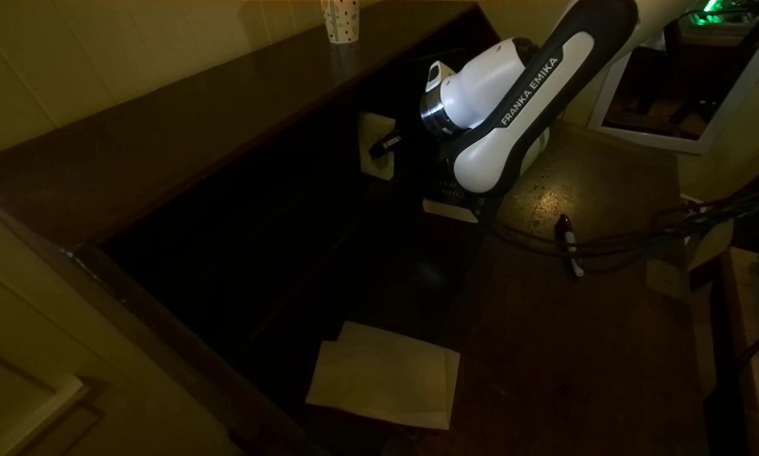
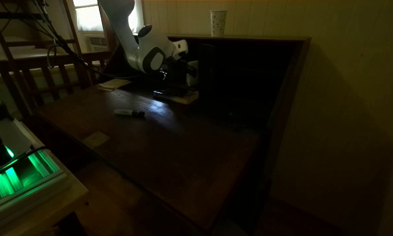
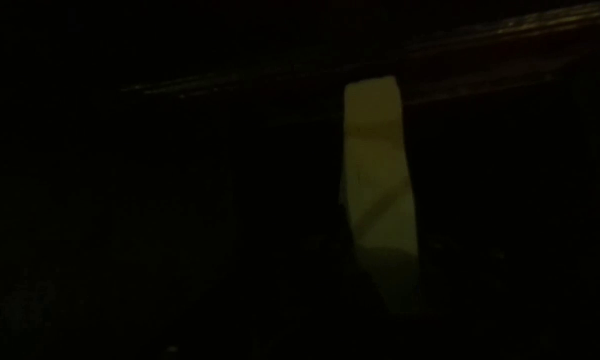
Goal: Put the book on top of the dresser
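Note:
The book is thin and pale. It stands roughly upright in front of the dresser's dark front and also shows in an exterior view. In the wrist view its narrow pale edge rises between the dark fingers. My gripper is shut on the book, with a dark finger lying across the cover in both exterior views; the gripper is very dim there. The dresser is dark brown with a long flat top above and beside the gripper; it also shows in an exterior view.
A spotted paper cup stands on the dresser top. A dark-covered book lies below the gripper. A marker lies on the brown desk surface. A larger pale pad lies farther along. Cables hang near the arm.

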